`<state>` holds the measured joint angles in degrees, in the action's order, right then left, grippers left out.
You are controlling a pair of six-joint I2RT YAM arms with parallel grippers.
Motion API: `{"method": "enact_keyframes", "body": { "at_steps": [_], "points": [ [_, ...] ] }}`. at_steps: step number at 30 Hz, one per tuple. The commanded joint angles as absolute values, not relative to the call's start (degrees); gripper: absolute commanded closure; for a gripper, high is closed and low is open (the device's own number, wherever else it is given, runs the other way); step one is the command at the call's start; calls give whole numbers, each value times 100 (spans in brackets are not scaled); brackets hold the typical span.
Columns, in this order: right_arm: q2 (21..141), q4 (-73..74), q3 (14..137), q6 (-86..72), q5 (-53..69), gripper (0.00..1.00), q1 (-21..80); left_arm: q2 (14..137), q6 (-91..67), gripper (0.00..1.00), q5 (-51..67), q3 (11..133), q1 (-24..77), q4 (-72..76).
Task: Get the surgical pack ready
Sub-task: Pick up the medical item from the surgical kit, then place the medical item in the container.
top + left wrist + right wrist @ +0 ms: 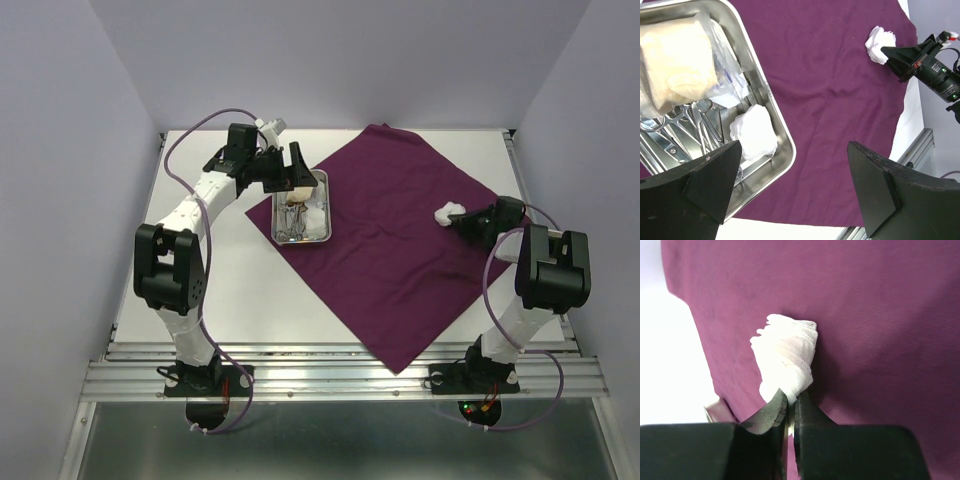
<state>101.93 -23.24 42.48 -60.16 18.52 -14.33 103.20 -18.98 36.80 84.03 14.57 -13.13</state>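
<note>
Right gripper clamped on white gauze pad near right edge of purple cloth. Left gripper spread wide apart, hovering over steel tray holding scissors, second gauze, packet.

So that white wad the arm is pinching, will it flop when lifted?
Probably floppy: the gauze bunches and creases where the right gripper pinches its edge. Likely very light, being thin open weave. It shouldn't roll, though loose layers may sag.

1 cloth, 1 SS tray, 2 gauze pads
</note>
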Motion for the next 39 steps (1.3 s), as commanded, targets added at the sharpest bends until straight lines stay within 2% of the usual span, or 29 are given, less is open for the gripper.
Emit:
{"method": "enact_keyframes", "body": {
  "at_steps": [1, 4, 8, 18, 26, 39],
  "points": [
    [9862, -2619, 4447, -5775, 2267, 99, -1450, 9914, -1688, 1, 3823, 8570, 1494, -1169],
    [9739, -2680, 4438, -5731, 2530, 99, -1450, 9888, -1749, 1, 4095, 8429, 1494, -950],
    [9659, -2839, 4465, -5730, 3284, 99, -1450, 9949, -1846, 7, 4455, 8402, 1520, -721],
    [9843, -3453, 5298, -5897, 4754, 99, -169, 10090, -2249, 4, 5220, 8219, 1679, -53],
    [10054, -4183, 5704, -6415, 5316, 99, 509, 10177, -2821, 1, 5677, 7743, 1687, 1210],
    [10292, -4684, 6082, -6741, 5695, 99, 1133, 10362, -2831, 1, 5801, 7743, 2030, 2065]
  ]
}}
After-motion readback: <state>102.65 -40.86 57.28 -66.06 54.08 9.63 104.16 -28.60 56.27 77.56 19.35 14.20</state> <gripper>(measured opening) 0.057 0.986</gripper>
